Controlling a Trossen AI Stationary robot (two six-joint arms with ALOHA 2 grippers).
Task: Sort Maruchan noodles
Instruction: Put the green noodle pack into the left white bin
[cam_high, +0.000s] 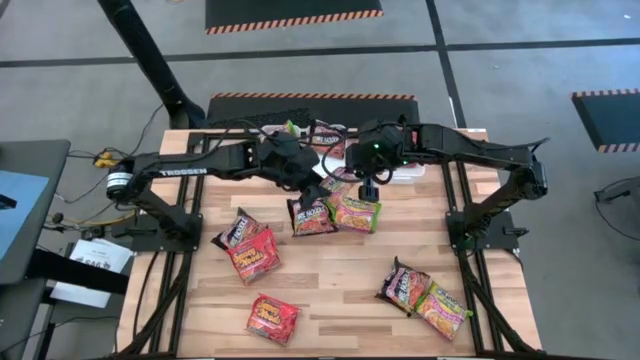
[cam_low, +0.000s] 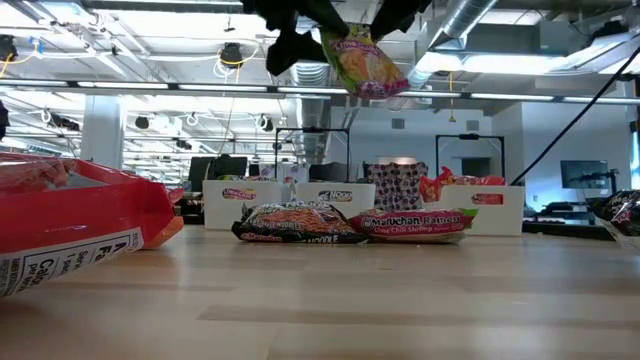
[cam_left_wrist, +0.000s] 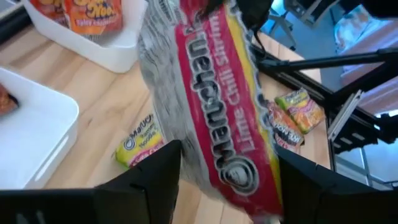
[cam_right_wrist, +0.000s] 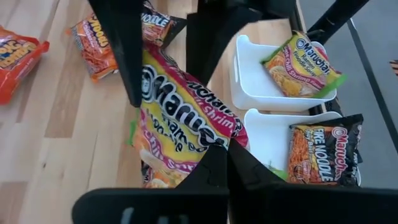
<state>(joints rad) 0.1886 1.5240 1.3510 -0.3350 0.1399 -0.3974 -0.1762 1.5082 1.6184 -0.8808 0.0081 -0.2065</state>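
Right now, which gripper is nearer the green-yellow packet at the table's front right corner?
Right. The right gripper, pinching a lifted packet, is back of mid-table, with the green-yellow packet forward on its side. The left gripper is beside it, farther across.

The two arms hide most of the white trays (cam_high: 408, 172) in the high view.
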